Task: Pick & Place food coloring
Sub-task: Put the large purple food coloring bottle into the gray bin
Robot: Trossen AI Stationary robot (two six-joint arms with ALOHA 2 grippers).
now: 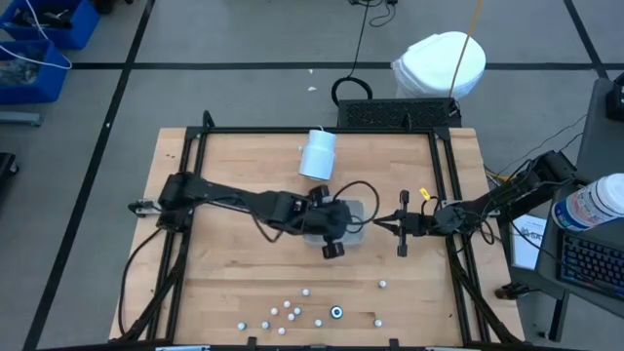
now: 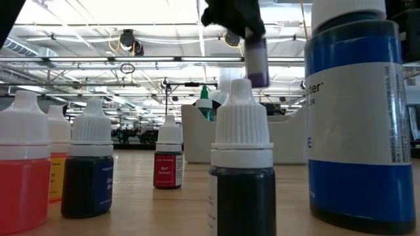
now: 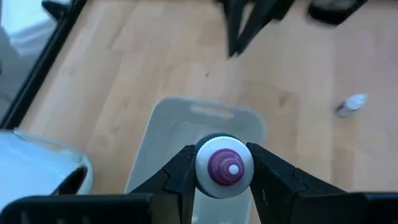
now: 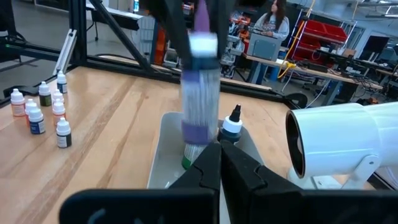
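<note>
The wooden table (image 1: 234,292) stood on a grey taped floor, with the left arm reaching to its middle. From above, the left gripper (image 1: 330,232) hung over the pale grey tray (image 1: 355,209), the white cylinder (image 1: 318,154) lay on its side beyond it, and the loose food coloring bottles (image 1: 292,312) were scattered along the near edge. The right gripper (image 1: 403,223) waited just right of the tray, fingers closed on nothing.

At table height, a ceiling of strip lights ran behind a row of bottles; the purple bottle (image 2: 256,60) hung upright above the tray (image 2: 289,141), well clear of the table.

In the left wrist view the purple bottle (image 3: 224,165) sat squarely between the two fingers (image 3: 177,177), pinched at its sides, cap towards the camera, with the tray (image 3: 168,130) directly below.

In the right wrist view the bottle (image 4: 200,93) hung over the tray (image 4: 165,155), beside a dark-capped bottle (image 4: 232,127) already standing inside.

The step seemed to be the lowering. It would go best kept vertical, brought down into bare tray floor away from the standing bottle, and let go only once the base rested.
</note>
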